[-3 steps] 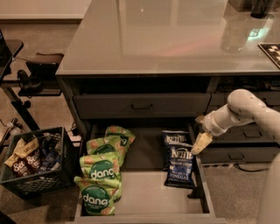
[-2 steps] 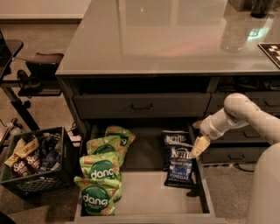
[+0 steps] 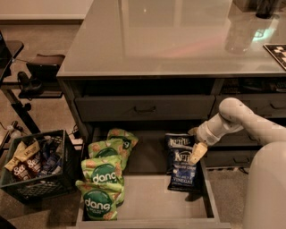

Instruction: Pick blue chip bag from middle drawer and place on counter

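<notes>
The middle drawer is pulled open below the counter. Two dark navy Kettle chip bags lie at its right side, one at the back and one in front, overlapping. My gripper hangs from the pale arm that comes in from the right, just above the right edge of the blue bags. Its fingers look open and hold nothing. Whether it touches the bags cannot be told.
Several green "dang" bags lie in the drawer's left half. A closed drawer with a bar handle sits above. A black crate of snacks stands on the floor at left, and a stool behind it. Objects stand at the counter's far right.
My gripper has moved slightly down and to the left, closer to the blue bags. The bags and the drawer have not moved.
</notes>
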You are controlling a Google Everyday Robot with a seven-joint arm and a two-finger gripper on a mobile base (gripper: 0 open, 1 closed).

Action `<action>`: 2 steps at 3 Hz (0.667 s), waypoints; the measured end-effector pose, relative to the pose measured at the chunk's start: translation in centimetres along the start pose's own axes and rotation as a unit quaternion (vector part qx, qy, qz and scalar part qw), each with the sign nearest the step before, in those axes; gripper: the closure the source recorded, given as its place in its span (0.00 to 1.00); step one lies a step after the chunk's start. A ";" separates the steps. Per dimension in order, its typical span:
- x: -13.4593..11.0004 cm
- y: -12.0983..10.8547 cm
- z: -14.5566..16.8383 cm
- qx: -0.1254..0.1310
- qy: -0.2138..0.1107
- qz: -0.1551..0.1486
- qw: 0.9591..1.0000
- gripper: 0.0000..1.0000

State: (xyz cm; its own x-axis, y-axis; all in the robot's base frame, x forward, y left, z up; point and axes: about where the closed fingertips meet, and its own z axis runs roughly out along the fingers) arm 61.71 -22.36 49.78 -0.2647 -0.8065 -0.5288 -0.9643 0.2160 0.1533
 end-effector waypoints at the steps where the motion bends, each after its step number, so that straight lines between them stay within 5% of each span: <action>1: 0.4 0.1 1.3 -0.001 0.003 -0.005 1.000 0.00; 2: 1.7 -0.5 2.7 0.010 0.008 0.000 1.000 0.00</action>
State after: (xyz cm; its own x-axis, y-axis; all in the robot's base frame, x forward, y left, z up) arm 61.71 -22.33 46.61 -0.2639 -0.8149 -0.5161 -0.9645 0.2265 0.1356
